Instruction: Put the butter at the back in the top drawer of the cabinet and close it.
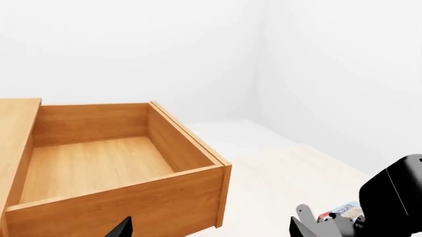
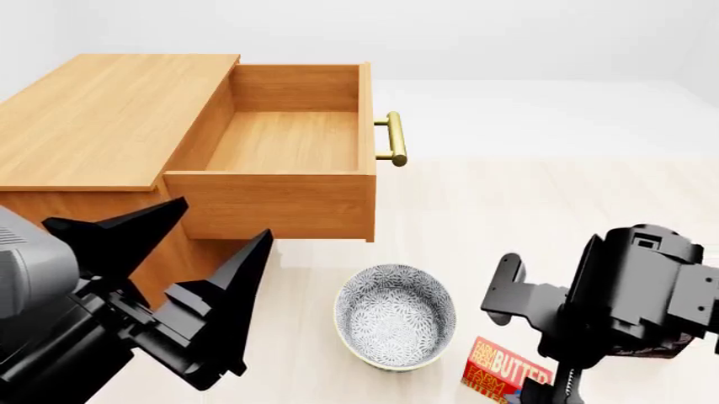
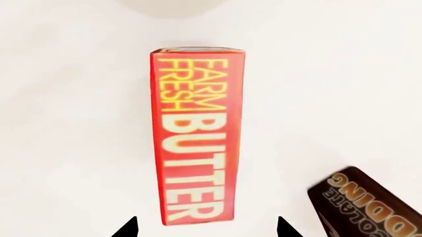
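Plainly, from the left wrist, the top drawer stands pulled out and empty; left gripper spread, holding nothing. From the head, the butter lies at five o'clock of the bowl, under the right arm. Right wrist: right gripper open — long axis running straight between the jaws, untouched.

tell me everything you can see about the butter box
The butter is a slim rectangular box, red, looking like printed cardboard, with yellow "FARM FRESH" and pale "BUTTER" lettering along its top face. It lies flat on the pale floor, closed and undamaged. In the head view it sits just beside the patterned bowl, partly hidden by the right arm. The right end effector hovers over it, fingertips open either side, not touching. A brown pudding box lies close by, apart from it.
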### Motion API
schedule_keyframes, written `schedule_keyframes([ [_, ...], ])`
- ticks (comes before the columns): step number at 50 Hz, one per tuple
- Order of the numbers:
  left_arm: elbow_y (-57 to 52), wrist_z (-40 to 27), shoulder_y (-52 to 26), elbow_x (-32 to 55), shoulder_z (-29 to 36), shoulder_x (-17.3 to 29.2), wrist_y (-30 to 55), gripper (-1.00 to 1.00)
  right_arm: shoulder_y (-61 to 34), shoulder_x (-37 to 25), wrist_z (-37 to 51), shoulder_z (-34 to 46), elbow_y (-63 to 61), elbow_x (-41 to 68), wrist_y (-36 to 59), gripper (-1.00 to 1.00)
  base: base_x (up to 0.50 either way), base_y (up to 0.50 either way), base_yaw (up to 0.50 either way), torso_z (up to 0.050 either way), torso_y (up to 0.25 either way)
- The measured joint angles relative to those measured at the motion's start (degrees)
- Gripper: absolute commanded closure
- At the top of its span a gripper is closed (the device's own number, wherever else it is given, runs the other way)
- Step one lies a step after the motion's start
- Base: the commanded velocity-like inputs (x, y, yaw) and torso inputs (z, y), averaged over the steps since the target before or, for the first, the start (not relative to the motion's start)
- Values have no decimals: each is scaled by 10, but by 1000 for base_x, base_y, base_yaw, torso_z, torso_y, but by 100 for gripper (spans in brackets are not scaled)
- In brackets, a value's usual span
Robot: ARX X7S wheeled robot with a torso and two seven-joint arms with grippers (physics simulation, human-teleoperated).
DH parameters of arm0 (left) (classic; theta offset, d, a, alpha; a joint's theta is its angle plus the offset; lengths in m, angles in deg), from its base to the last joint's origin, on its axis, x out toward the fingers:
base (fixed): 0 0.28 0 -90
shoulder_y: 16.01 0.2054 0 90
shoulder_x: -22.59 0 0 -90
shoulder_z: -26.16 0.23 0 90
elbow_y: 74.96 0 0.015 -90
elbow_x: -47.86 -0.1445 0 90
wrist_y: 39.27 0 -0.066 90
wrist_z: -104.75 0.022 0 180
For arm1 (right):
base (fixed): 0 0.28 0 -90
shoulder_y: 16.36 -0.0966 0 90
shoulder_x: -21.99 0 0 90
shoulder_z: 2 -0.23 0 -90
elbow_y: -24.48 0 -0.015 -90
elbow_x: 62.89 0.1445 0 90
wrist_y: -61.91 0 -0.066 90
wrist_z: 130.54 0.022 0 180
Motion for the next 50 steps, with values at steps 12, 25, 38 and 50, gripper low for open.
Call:
schedule_keyframes([
  [12,2,0,2,0,0,-3,1,-100,14,11,-14,11,26,-15,-19,-100,0,0,0,0,0],
  [25,3,0,5,0,-1,-7,3,-100,35,24,-29,19,55,-28,-45,-100,0,0,0,0,0],
  [38,4,0,7,0,-2,-9,4,-100,58,36,-42,24,86,-38,-68,-100,0,0,0,0,0],
  [50,7,0,10,0,-2,-12,6,-100,82,44,-51,30,113,-46,-87,-100,0,0,0,0,0],
])
